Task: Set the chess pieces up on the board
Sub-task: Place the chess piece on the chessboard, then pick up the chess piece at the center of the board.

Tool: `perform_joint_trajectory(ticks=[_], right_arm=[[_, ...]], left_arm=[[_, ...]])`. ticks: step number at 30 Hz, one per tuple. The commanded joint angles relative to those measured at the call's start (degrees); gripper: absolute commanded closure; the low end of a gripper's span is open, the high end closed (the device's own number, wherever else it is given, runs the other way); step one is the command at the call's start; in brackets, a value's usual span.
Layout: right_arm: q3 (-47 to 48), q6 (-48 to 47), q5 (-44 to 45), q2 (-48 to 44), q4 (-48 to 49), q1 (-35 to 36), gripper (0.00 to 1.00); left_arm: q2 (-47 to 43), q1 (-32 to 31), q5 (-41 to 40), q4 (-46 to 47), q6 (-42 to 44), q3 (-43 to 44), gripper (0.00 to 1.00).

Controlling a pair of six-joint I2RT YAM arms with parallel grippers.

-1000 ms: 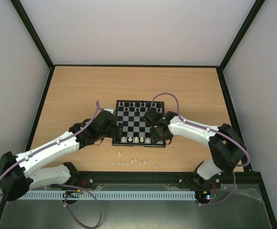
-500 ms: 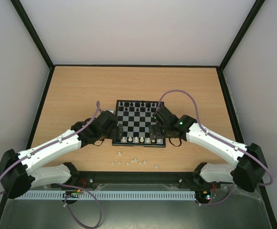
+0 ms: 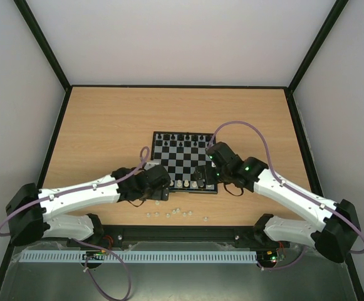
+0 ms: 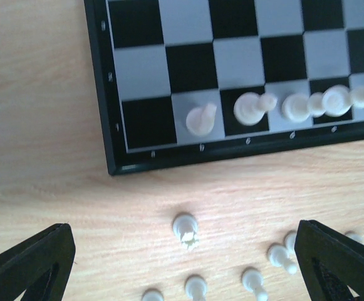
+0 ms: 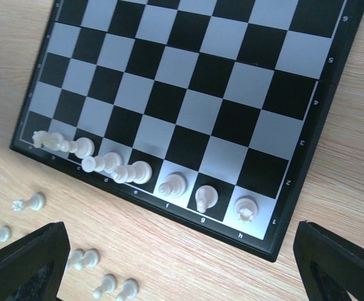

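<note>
Seven tiny cream chess pieces (image 5: 172, 185) in line on the near row of the small square board (image 5: 232, 122) of black and pale grey checks with a thin black border, from the second square on the left through to the right-hand corner. About eight loose pieces (image 4: 185, 224) of the same cream on the pale wooden table (image 3: 106, 125), scattered just off the board's near edge: one alone close to the near-left corner, the others farther toward the arms. Tiny black pieces (image 3: 180, 139) on the far side of the board. Board flat at mid-table, between the two arms.

Left gripper (image 4: 182, 251) over the scatter at the near-left corner, black fingers (image 4: 28, 263) spread wide, clasping nothing and touching nothing. Right gripper (image 5: 180, 251) at the near-right stretch of the board, its fingers just as wide apart and likewise empty.

Half a second back, left gripper beside the board's left edge; now swung round to the near-left corner, white forearm lying flatter across the table. Over the last second, right arm's elbow pushed farther out to the right and nearer the base rail, gripper kept close to the near-right squares. Board unmoved throughout.
</note>
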Motion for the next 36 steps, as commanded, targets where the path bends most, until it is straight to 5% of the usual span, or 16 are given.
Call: perform_joint_trajectory(ticks=[1, 15, 27, 36], right_arm=[[-1.2, -1.4, -2.5, -2.5, 1.1, -0.2, 0.01], [-1.3, -1.5, -1.7, -4.6, 0.9, -0.2, 0.02], [-1.5, -1.2, -1.5, -3.8, 1.0, -0.2, 0.02], [-1.6, -1.3, -1.8, -3.8, 1.1, -0.2, 0.01]], left_arm=[[2.3, -3.1, -2.0, -5.1, -6.4, 0.5, 0.01], [10.7, -3.8, 0.4, 1.5, -3.8, -2.1, 0.18], [13.5, -3.0, 3.0, 4.5, -1.1, -3.3, 0.54], [13.6, -2.7, 3.6, 4.4, -0.8, -3.9, 0.69]])
